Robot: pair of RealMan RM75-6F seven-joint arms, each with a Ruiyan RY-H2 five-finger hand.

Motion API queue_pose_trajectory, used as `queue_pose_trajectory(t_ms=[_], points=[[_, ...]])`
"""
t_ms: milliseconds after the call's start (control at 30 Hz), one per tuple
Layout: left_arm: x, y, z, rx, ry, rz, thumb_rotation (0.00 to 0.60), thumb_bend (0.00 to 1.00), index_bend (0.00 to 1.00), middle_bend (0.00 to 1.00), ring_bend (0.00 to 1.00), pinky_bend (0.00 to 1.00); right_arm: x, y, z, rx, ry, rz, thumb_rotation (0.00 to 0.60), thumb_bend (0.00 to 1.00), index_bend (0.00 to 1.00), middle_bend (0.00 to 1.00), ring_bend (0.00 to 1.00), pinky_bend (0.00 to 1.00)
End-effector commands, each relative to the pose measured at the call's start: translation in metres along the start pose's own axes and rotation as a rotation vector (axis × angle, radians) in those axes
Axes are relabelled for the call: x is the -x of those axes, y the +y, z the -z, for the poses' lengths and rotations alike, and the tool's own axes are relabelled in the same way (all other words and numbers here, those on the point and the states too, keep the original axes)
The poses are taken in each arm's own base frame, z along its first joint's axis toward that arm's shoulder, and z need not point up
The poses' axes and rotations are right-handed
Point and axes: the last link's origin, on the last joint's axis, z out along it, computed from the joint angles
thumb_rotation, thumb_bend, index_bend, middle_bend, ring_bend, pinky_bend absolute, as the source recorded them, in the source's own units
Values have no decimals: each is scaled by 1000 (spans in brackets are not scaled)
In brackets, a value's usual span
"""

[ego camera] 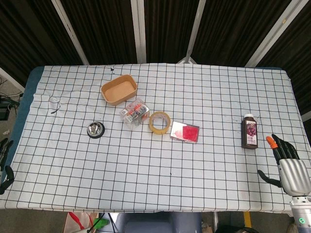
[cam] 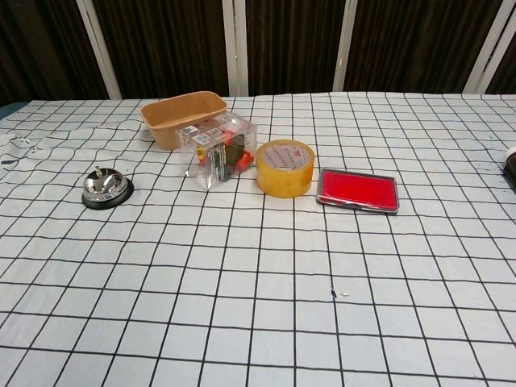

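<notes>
**Reader:** Right hand (ego camera: 289,165), lowest in the head view. What is its state?

**Legend:** It holds nothing, and its fingers (ego camera: 281,144) are spread and point up the table. It lies at the right edge of the checked tablecloth (ego camera: 146,184). The left hand appears only partly, in the head view. Dark shapes at the far left edge are its fingers.

**Reader:** And the objects, from left to right?

**Legend:** Call bell (ego camera: 95,129), kraft paper tray (ego camera: 118,90), clear plastic pack (ego camera: 134,112), tape roll (ego camera: 160,122), red ink pad (ego camera: 184,132), juice bottle (ego camera: 250,132). The pack lies just beside the tray and the roll. The bottle lies on its side, well apart from the ink pad and near the fingertips, without touching them.

**Reader:** What could go wrong?

**Legend:** In my judgement, the narrow bottle is the main risk. A sideways brush from the spread fingers could roll it toward the table's right edge. The cloth is also wrinkled at the left, so a dragged object could catch on it.

**Reader:** Counts?

**Legend:** One of each object, six in all, and two hands visible, the left only partly.
</notes>
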Motion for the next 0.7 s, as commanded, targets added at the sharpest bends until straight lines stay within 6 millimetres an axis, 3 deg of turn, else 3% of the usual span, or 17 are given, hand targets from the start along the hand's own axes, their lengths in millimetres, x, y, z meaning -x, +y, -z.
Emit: queue_pose_trajectory(t_ms=[33, 700], points=[[0, 0, 0, -1, -1, -1, 600, 1000, 0, 39, 0, 3, 0, 0, 0, 0, 0, -2, 600, 249, 58, 28, 88, 97], [1, 1, 0, 5, -13, 2, 600, 1000, 0, 39, 0, 3, 1, 0, 1, 0, -11, 8, 600, 248, 58, 28, 88, 97]])
